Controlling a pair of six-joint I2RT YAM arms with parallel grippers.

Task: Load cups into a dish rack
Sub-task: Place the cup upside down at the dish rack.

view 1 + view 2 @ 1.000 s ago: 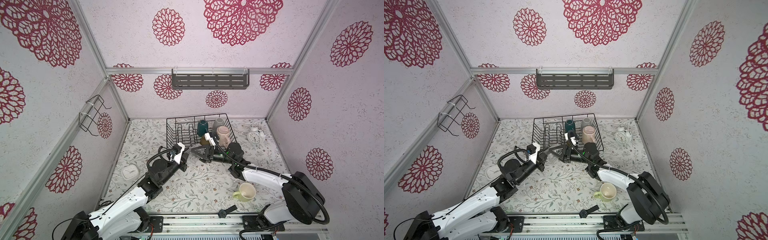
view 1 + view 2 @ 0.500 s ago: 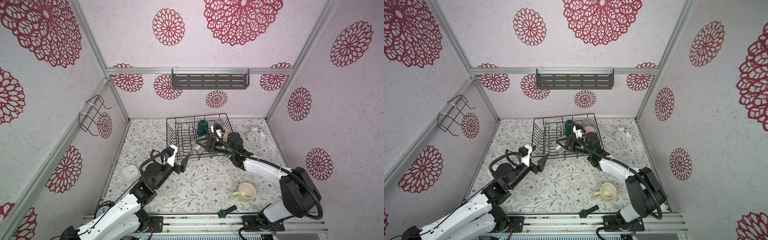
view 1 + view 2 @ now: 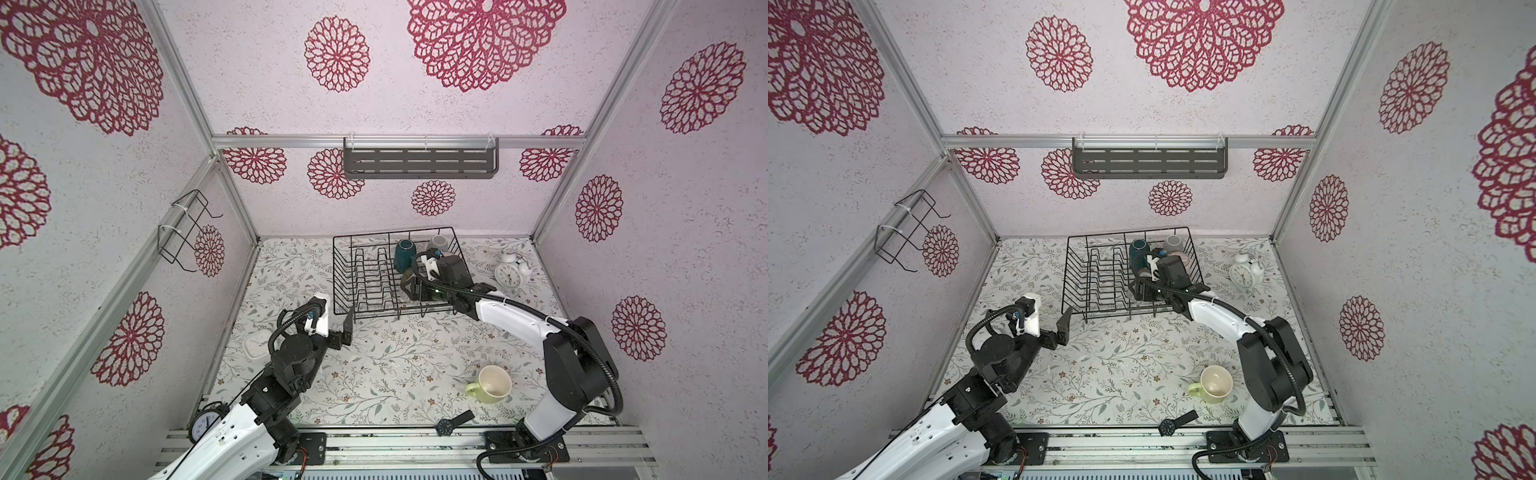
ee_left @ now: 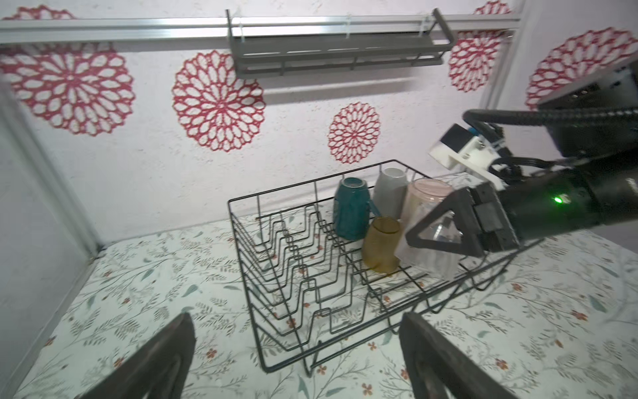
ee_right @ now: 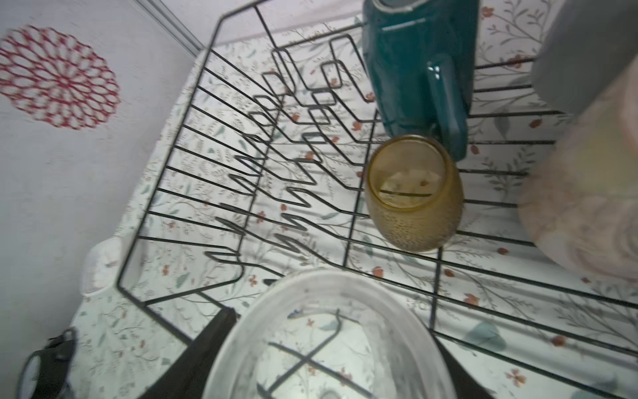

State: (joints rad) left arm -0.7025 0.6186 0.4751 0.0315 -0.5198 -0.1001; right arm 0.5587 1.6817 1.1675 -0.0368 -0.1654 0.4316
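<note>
Your dish rack sat at the back of the table. Four cups were inside, mouth-down on its right half: teal mug, grey mug, pink mug and amber tumbler. Your right gripper was in the rack too, its jaws clamped on either side of the clear glass, just beside the tumbler. Your left gripper hung near the rack's front corner, jaws spread wide and holding nothing. The green mug stood upright on the table, well apart from the rack.
</note>
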